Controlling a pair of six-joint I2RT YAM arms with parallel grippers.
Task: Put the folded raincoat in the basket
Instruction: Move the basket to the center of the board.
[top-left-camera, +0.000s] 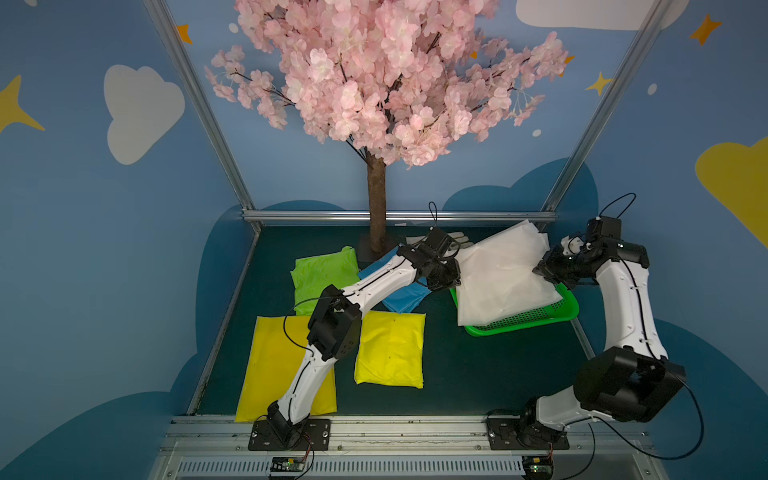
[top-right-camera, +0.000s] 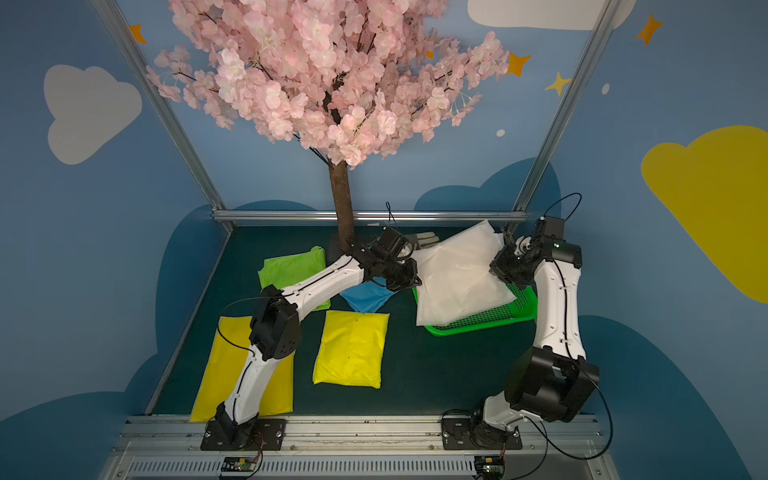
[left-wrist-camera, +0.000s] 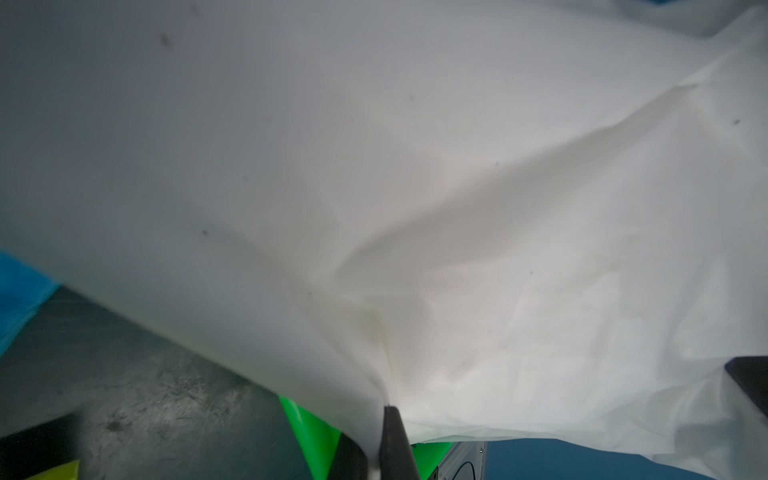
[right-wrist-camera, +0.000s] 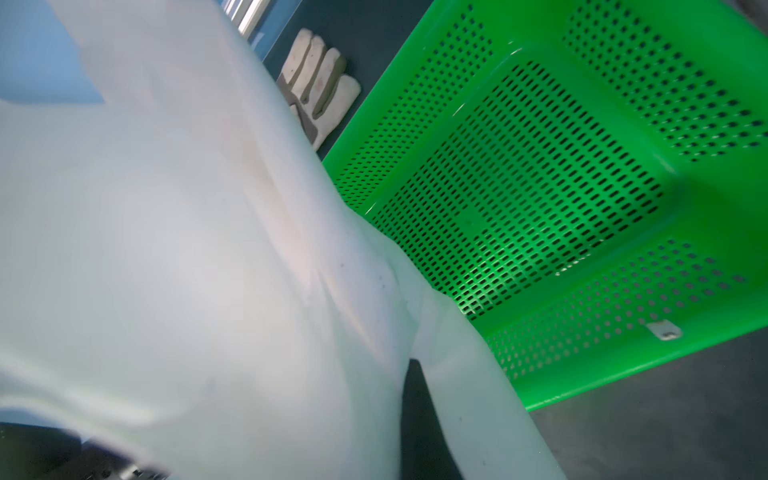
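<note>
We see the white folded raincoat (top-left-camera: 503, 278) held stretched between the left gripper (top-left-camera: 456, 279) and right gripper (top-left-camera: 537, 270), tilted over the green basket (top-left-camera: 524, 325), covering most of it.

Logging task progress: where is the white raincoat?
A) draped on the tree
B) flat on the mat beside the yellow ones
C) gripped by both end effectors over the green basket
C: left end effector and right end effector pinch the white raincoat above the basket.
</note>
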